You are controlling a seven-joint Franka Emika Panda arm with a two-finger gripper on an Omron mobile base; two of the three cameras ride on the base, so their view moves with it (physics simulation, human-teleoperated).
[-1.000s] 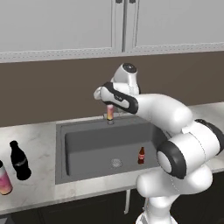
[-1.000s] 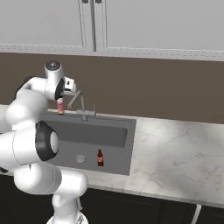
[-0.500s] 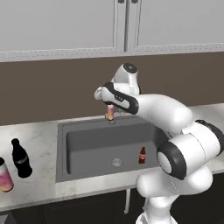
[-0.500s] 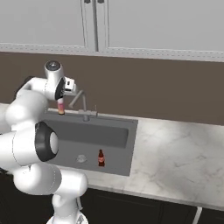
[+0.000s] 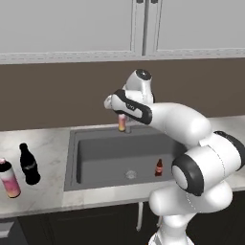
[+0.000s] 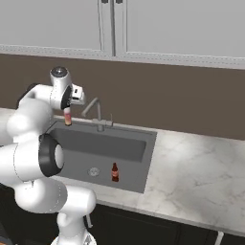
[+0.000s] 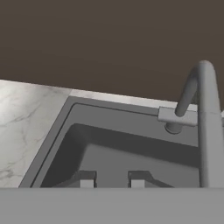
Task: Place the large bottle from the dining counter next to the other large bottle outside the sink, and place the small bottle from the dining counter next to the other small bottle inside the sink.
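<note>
The claw (image 5: 122, 116) is clenched on the small bottle (image 5: 122, 123), holding it by the cap above the back edge of the sink (image 5: 72, 158), beside the faucet (image 6: 95, 112). Released here, it could clip the rim and topple, well apart from the other small bottle (image 5: 159, 167).

Marble worktop (image 5: 45, 143), two bottles (image 5: 29, 164)

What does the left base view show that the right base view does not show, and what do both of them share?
Left base view alone: the all-black large bottle and the pink-yellow large bottle, standing side by side on the worktop left of the sink.

Right base view alone: the faucet's curved spout.

Both: the gripper holding the small bottle above the sink, and another small bottle standing inside it.
</note>
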